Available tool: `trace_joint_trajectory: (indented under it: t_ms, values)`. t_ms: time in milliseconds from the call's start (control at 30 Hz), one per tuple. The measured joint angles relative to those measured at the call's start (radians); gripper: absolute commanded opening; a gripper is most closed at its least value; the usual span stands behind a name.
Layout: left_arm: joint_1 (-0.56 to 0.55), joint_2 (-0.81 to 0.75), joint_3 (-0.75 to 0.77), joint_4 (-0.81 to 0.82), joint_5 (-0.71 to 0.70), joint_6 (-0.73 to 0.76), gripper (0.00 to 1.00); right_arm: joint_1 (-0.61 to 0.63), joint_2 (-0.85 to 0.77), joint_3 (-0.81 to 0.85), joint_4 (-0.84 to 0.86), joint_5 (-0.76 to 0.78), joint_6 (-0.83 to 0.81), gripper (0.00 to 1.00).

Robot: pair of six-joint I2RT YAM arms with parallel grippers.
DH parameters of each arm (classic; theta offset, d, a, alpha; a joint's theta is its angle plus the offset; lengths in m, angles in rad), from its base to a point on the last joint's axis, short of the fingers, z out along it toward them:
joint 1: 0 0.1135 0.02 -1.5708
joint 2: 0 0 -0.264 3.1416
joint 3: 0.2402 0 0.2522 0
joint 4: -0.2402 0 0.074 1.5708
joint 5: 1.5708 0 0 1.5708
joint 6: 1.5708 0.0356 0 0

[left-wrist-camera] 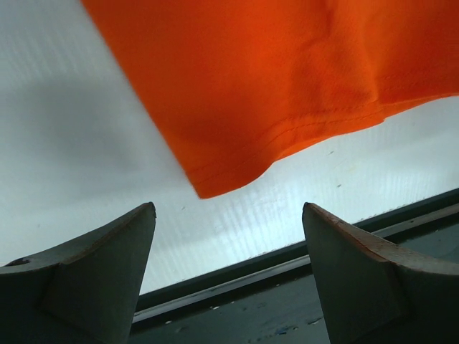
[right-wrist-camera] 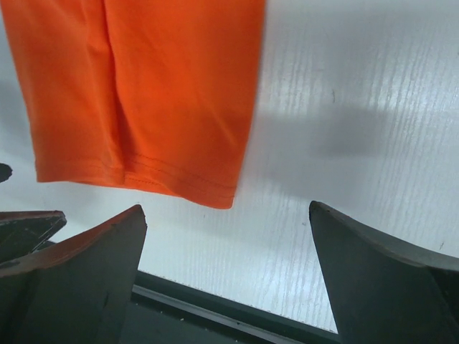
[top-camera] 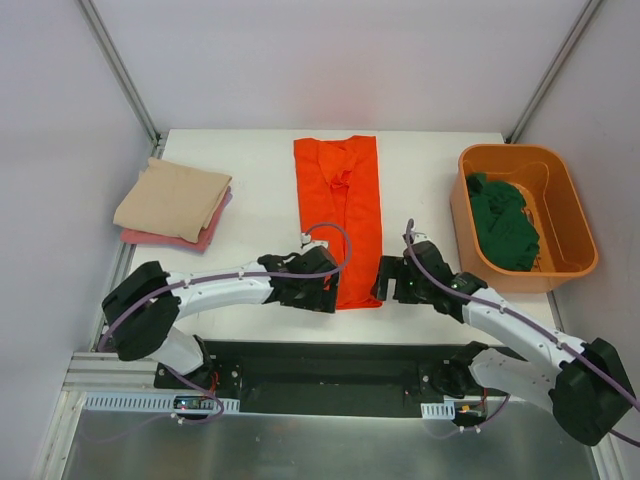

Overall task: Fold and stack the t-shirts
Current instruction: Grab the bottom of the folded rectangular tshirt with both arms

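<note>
Scanning from the left, you find the beige t-shirt (top-camera: 172,200) folded on the pink t-shirt (top-camera: 165,240). The orange t-shirt (top-camera: 340,195) lies flat mid-frame, with the left gripper (left-wrist-camera: 228,244) and right gripper (right-wrist-camera: 228,251) at its near corners, fingers wide and empty. The dark green t-shirt (top-camera: 505,225) fills the bin (top-camera: 565,200) at right.

White table (top-camera: 262,205) carried: orange shirt (top-camera: 340,210) flat at centre, folded into a long strip; pink shirt (top-camera: 170,241) at left, beige shirt (top-camera: 172,200) stacked on it; bin (top-camera: 510,149) at right.
</note>
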Motion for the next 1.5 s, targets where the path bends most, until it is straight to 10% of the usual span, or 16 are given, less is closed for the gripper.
trace_joint_trajectory:
  t_ms: [400,800,1233,1500]
  values:
    - [-0.006,0.178,0.192,-0.056,-0.039,0.02,0.56,0.019,0.134,0.0,0.088,0.061,0.094,0.81]
    - [-0.006,0.233,0.211,-0.113,-0.058,0.032,0.01,0.022,0.269,0.024,0.136,0.07,0.115,0.64]
    - [-0.006,0.217,0.212,-0.128,-0.089,0.025,0.0,0.031,0.303,0.031,0.151,0.048,0.136,0.08]
    - [-0.006,0.1,0.151,-0.128,-0.129,-0.011,0.0,0.032,0.304,0.028,0.151,0.047,0.142,0.01]
